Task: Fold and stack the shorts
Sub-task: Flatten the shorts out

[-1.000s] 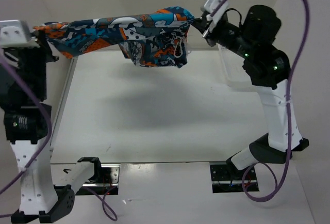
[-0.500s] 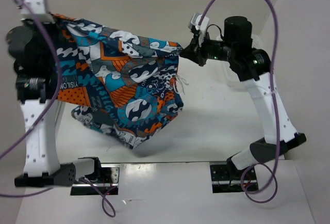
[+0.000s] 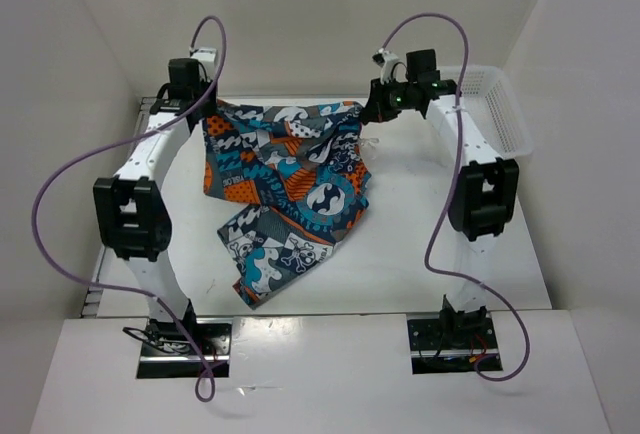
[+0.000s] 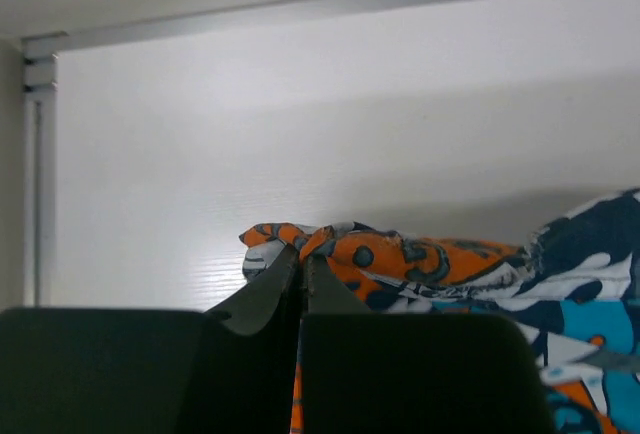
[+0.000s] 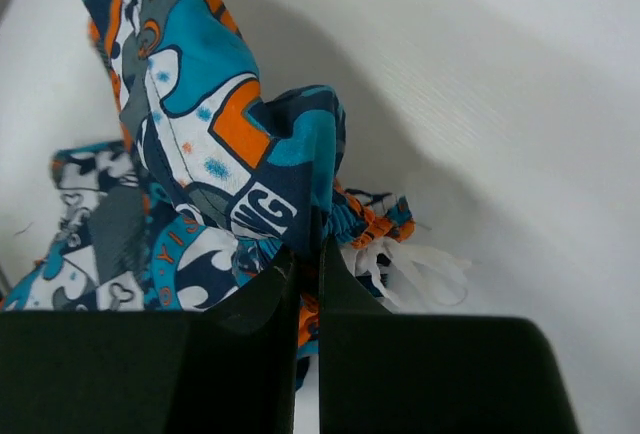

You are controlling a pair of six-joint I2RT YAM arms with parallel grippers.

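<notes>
Early days, judging by this. Looking at the shorts [image 3: 285, 189]: draped open across the far half of the worktop [image 3: 450, 244], top edge along the back, one leg trailing toward the near side with a curled hem. Lumpy and wrinkled through the middle, so not really flat. No fold made yet, as far as can be seen, and no pile to stack on anywhere in view. Just a white basket [image 3: 495, 104] off at the far right, apart from the cloth; can't tell what's inside.

So roughly: laid out, more or less. Left to do: smoothing, the folds themselves, then the stacking. Pretty much the whole job, at a guess.

On to the left tool [image 3: 203, 112]: clamped right down on the far left corner of the cloth, well above the worktop. From the wrist view, fingers [image 4: 265, 289] pressed together with only a thin bit of orange-and-navy edge nipped at the tips. No gap to speak of.

Same story for the right tool [image 3: 370, 111]: squeezed tight on the far right corner, close to the white drawstring. From its wrist view, a bunched fold of blue and orange cloth sticking up out of the closed tips, gathered elastic just beside them.

Probably worth letting go only once both corners sit flat, otherwise more wrinkles.
</notes>
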